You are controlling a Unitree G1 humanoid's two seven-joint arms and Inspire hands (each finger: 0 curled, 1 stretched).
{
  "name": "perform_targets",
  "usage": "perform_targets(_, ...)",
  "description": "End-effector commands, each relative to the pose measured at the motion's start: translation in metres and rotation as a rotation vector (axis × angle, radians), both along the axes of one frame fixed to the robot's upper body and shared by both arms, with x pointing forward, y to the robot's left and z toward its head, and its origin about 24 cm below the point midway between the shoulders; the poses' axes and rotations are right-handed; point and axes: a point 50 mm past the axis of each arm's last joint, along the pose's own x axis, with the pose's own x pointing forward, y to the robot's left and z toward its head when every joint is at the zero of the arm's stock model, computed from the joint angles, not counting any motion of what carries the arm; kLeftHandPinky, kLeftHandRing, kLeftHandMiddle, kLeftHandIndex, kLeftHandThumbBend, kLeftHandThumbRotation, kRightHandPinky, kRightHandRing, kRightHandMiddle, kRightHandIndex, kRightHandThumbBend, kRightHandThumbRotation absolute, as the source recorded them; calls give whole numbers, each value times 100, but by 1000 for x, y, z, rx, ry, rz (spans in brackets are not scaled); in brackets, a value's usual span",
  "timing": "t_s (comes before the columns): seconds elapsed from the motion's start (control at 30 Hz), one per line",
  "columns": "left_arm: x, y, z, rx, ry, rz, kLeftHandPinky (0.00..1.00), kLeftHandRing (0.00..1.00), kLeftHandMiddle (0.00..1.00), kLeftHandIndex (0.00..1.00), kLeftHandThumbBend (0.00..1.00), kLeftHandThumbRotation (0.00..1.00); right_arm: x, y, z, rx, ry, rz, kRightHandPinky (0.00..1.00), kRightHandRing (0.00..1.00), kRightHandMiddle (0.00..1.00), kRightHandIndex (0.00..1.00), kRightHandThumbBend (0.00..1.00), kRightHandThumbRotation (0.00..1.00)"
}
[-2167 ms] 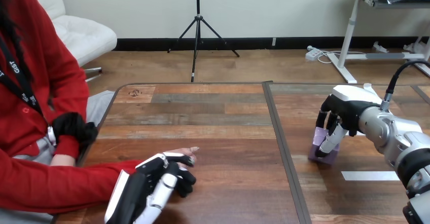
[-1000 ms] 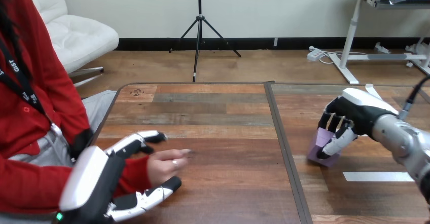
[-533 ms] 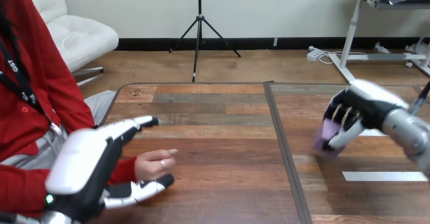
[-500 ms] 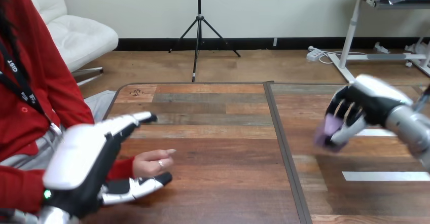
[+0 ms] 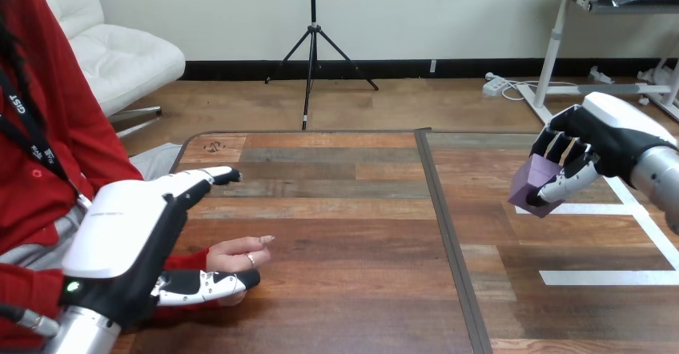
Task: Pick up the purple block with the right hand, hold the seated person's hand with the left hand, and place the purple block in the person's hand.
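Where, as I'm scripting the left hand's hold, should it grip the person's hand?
Probably round the wrist end of the person's hand, coming from above: it lies low on the table, fingers pointing right, and the left hand straddles it there, open.

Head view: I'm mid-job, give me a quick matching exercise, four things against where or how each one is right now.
Things:
1. purple block
2. left hand
3. person's hand
4. white tape

States:
A. low at the table's left, between a robot hand's fingers and thumb
B. open, fingers straight
C. in the right hand's curled fingers, clear of the table
D. flat on the table at the right

Pairs: 1-C, 2-B, 3-A, 4-D
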Motion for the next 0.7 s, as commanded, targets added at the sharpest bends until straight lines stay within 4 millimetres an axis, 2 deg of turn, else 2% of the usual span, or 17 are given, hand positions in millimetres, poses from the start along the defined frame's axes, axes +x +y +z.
perform_targets(0.0, 15, -6, 13, 34, -61, -40, 69, 73, 77, 77, 97, 29, 7, 4, 22, 21, -76, 27, 45, 50, 54, 52, 70, 0)
perform_targets(0.2, 21, -5, 11, 72, -46, -40, 67, 72, 75, 75, 98, 27, 7, 3, 23, 22, -80, 24, 49, 52, 56, 53, 70, 0)
perform_targets(0.67, 34, -2, 1, 164, 26, -39, 68, 72, 74, 74, 99, 26, 6, 1, 23, 37, -87, 16, 50, 53, 56, 53, 71, 0)
